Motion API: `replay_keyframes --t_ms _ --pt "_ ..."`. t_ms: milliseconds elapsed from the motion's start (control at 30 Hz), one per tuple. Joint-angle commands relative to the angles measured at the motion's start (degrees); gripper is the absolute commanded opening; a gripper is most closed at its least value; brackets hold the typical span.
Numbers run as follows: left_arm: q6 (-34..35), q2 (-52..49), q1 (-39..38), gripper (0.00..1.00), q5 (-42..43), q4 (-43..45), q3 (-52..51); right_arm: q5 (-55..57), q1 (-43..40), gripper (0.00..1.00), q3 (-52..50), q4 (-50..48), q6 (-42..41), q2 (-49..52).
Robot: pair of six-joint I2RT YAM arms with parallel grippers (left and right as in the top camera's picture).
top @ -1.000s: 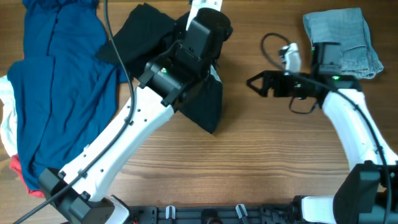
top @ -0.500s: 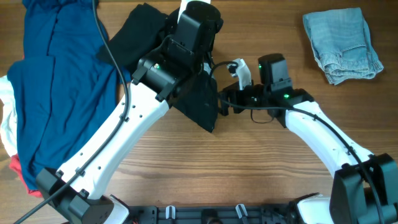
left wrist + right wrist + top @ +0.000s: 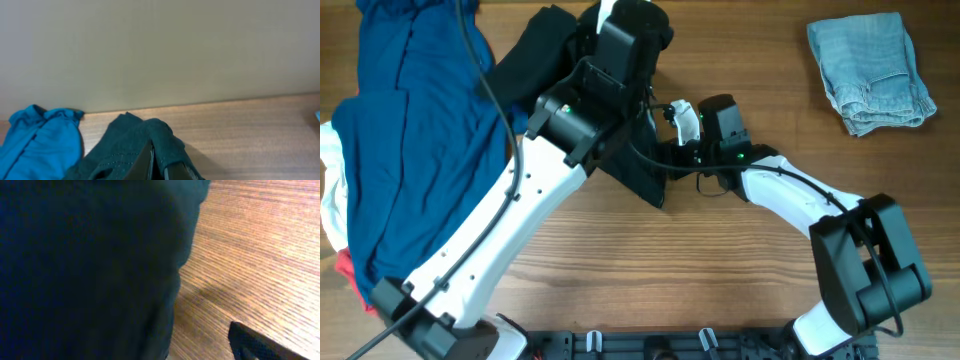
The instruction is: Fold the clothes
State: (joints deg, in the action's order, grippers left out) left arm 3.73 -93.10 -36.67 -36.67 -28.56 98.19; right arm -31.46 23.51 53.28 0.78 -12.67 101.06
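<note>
Dark garment [image 3: 645, 175]: is lying at the upper middle of the wooden surface [image 3: 740, 270], partly lifted and bunched under the left arm. One flap is hanging down toward the middle of the surface. Another part is spreading out toward the far edge. In the left wrist view the fabric [image 3: 130, 145] is reading as dark teal.

Left pincer [image 3: 159, 162]: is sitting with its jaws pressed close together, and the dark garment is gathering between and over them. Overhead, the arm's own body is hiding the tips.

Right pincer [image 3: 672, 160]: is reaching in from the right and meeting the right edge of the hanging flap. In its own wrist view the dark fabric [image 3: 75, 255] is filling the left half of the frame. Only one finger [image 3: 260, 345] is showing, low at the right, above bare wood. The jaws are spread wide.

Blue garment [image 3: 410, 130]: is lying spread and rumpled along the left side of the surface, just beside the dark garment. Its collar end [image 3: 40, 140] is showing at the left of the left wrist view.

White cloth [image 3: 330, 200]: is showing from under the blue garment at the left edge.

Red cloth [image 3: 350, 275]: is showing at the lower left, under the blue garment.

Folded denim piece [image 3: 870, 70]: is resting at the far right corner, well apart from both arms.

Wall [image 3: 160, 50]: is standing plain and beige behind the far edge of the surface.
</note>
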Motion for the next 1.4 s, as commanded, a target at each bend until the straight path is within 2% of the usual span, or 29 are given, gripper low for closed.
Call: replay_keyframes --t_ms 0,100,133,200,233,267,333,367,533,700,800,933,1067,1133,1233,1367 --pt "-0.5 5.5 1.1 0.04 -2.9 1.6 0.5 0.7 0.3 0.88 -0.4 -1.2 -1.0 0.8" --pt "-0.5 6.7 1.4 0.04 -2.9 2.9 0.5 0.7 0.3 0.81 -0.4 -1.8 -1.0 0.8" --pt "-0.5 7.2 1.4 0.04 -2.9 3.5 0.5 0.6 0.3 0.73 -0.4 -1.9 -1.0 0.8" --pt "-0.5 7.5 1.4 0.04 -2.9 3.5 0.5 0.6 0.3 0.45 -0.4 -2.3 -1.0 0.8" --pt "-0.5 7.5 1.4 0.04 -2.9 3.5 0.5 0.6 0.3 0.36 -0.4 -2.5 -1.0 0.8" --pt "-0.5 7.5 1.5 0.04 -2.9 3.5 0.5 0.6 0.3 0.29 -0.4 -2.6 -1.0 0.8" --pt "-0.5 7.5 1.8 0.04 -3.6 3.5 0.5 0.7 0.2 0.08 -0.4 -2.7 -0.9 0.8" --pt "-0.5 7.7 2.1 0.04 -4.8 3.5 0.5 0.7 -0.1 0.04 -0.4 -2.7 -0.9 0.8" --pt "-0.5 9.7 5.1 0.04 -5.4 1.4 0.5 -2.0 -7.2 0.04 2.2 -0.3 1.1 -6.0" --pt "-0.4 13.6 10.4 0.04 -5.4 -2.8 0.5 -2.0 -21.1 0.04 11.9 14.3 7.2 -22.4" --pt "-0.5 16.0 11.0 0.04 -5.4 -3.0 0.5 -2.8 -25.1 0.04 19.0 20.4 12.1 -28.8" --pt "-0.5 19.6 10.9 0.04 -5.4 -4.3 0.5 4.5 -25.7 0.04 31.1 32.9 18.6 -33.5" --pt "-0.5 23.9 10.9 0.04 -5.4 -9.8 0.5 11.8 -25.7 0.04 42.3 48.5 22.8 -34.3" --pt "-0.5 25.9 10.9 0.04 -4.9 -13.9 0.5 14.0 -25.7 0.04 44.5 53.6 23.6 -34.3" --pt "-0.3 27.0 10.9 0.04 -3.5 -15.9 0.5 16.1 -25.7 0.04 44.9 58.0 24.4 -34.3" --pt "-0.3 24.7 11.1 0.04 -3.3 -13.2 0.5 16.1 -25.7 0.04 44.9 56.4 24.7 -30.9"
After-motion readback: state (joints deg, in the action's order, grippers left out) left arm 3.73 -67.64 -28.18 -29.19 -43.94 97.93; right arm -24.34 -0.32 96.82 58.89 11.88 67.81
